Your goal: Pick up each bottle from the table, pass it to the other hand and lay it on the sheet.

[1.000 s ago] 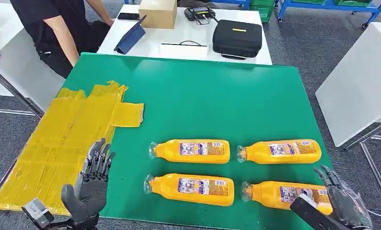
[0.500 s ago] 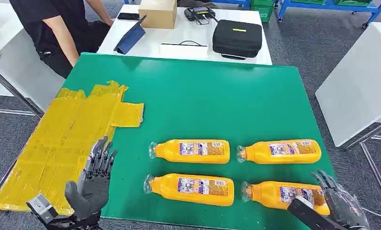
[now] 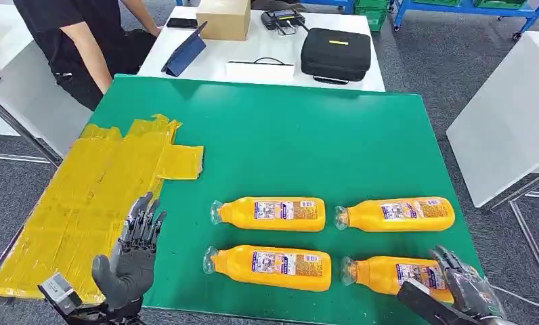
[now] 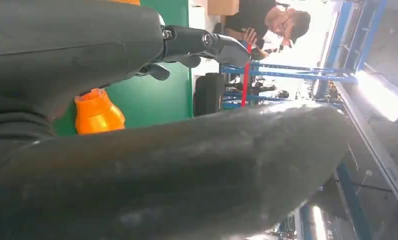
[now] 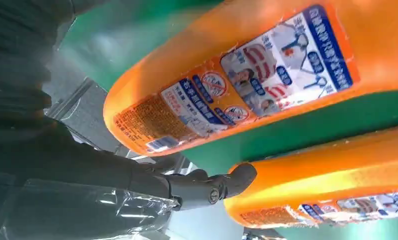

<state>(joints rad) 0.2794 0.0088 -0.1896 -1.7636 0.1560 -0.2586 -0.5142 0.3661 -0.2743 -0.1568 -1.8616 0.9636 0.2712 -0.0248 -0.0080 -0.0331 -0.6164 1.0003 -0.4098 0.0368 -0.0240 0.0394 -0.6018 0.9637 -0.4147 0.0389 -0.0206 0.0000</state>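
A green table [image 3: 280,128] stands on a grey carpeted floor [image 3: 449,54], with a yellow sheet [image 3: 84,196] spread over its left edge. Behind it a white table [image 3: 253,51] carries a cardboard box [image 3: 223,18], a black case [image 3: 336,54] and a tablet [image 3: 184,51]; a person [image 3: 77,40] in black sits beside it. Blue racks [image 3: 456,8] line the back of the room.

Four orange bottles lie on their sides in two rows, caps to the left: far left [image 3: 270,214], far right [image 3: 397,213], near left [image 3: 270,267] and near right [image 3: 395,274].

The left hand [image 3: 133,254] is raised over the table's near edge beside the sheet, fingers spread and straight, holding nothing. The right hand [image 3: 466,284] is at the base end of the near right bottle, fingers apart and reaching over it; the right wrist view shows a fingertip [image 5: 239,177] in front of the far right bottle's base, with no grip closed.
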